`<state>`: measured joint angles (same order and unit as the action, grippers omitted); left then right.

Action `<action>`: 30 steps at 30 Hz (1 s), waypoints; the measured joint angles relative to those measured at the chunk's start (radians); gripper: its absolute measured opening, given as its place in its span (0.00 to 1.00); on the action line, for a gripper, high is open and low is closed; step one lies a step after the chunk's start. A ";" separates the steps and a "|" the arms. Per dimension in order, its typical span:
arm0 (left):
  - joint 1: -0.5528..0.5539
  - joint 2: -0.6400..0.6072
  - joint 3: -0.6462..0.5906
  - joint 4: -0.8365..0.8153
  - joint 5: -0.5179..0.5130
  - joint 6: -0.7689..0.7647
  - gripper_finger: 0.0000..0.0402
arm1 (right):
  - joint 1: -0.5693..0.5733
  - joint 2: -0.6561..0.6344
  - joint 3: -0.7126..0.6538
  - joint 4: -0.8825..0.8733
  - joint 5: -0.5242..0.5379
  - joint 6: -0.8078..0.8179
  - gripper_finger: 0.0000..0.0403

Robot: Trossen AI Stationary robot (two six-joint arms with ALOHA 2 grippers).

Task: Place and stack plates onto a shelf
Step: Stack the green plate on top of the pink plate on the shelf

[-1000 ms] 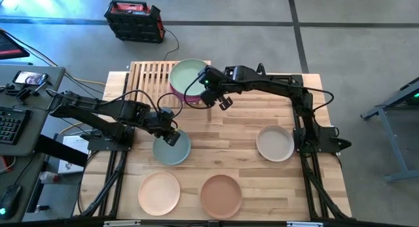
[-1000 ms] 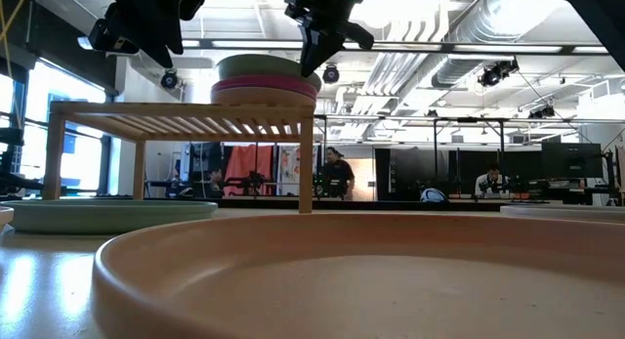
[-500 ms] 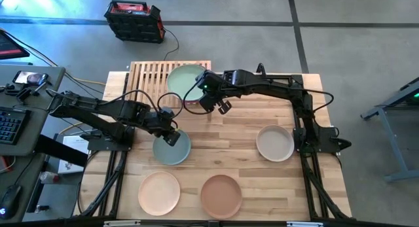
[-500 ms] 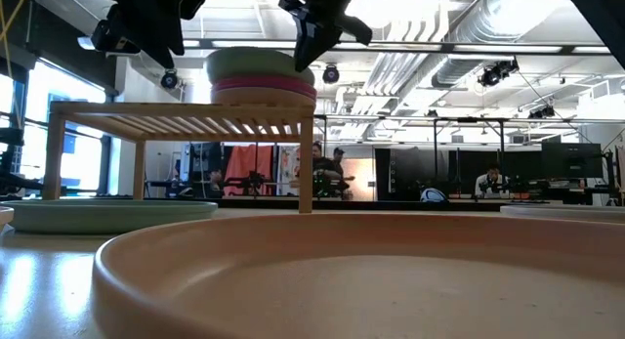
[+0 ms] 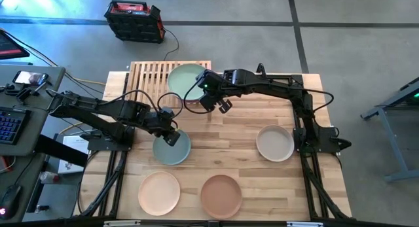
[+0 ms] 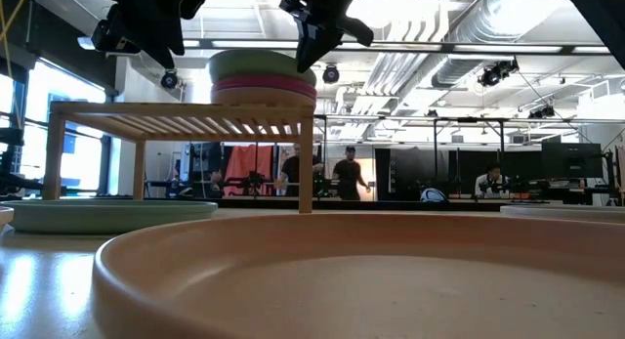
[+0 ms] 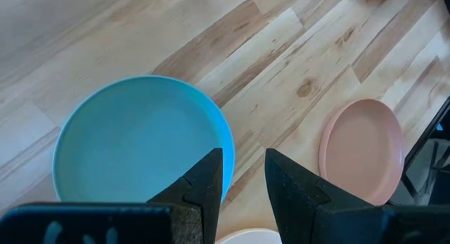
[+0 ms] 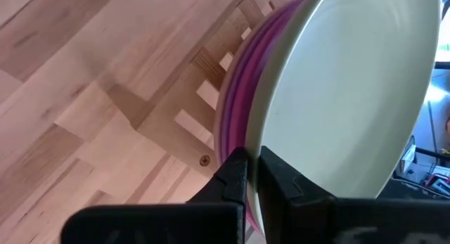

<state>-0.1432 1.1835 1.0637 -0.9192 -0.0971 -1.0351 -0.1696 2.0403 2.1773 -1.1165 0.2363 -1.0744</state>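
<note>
Mint green plate (image 5: 185,80) lies flat, topping the shelf's (image 5: 149,75) stack.

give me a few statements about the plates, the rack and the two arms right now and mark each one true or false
1. A mint green plate tops the stack on the shelf. True.
2. The right tool holds a brown plate in the air. False: it is shut, empty, at the stack's edge.
3. The left tool hangs over the grey-teal plate. True.
4. Four plates lie on the tabletop. True.
5. The cream plate sits on the shelf. False: it lies on the tabletop.
</note>
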 joint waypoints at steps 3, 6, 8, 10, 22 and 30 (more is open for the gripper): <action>0.000 0.000 0.000 0.000 0.000 0.000 0.24 | -0.001 0.000 0.000 0.000 -0.001 0.000 0.00; 0.000 0.000 0.000 0.000 0.000 0.000 0.24 | -0.001 0.000 0.000 0.000 -0.001 0.000 0.00; 0.000 0.000 0.000 0.000 0.000 0.000 0.24 | -0.001 0.000 0.000 0.000 -0.002 0.000 0.00; 0.000 0.000 0.000 0.000 0.000 -0.001 0.24 | -0.001 0.000 0.000 0.000 -0.002 0.000 0.00; 0.000 0.000 0.000 0.000 0.000 -0.001 0.24 | -0.005 0.001 0.000 -0.025 0.018 -0.058 0.00; 0.000 0.000 0.000 0.000 0.000 -0.001 0.24 | -0.009 0.001 0.000 -0.007 -0.006 -0.052 0.00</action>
<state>-0.1436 1.1835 1.0637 -0.9192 -0.0968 -1.0363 -0.1789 2.0411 2.1773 -1.1231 0.2298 -1.1263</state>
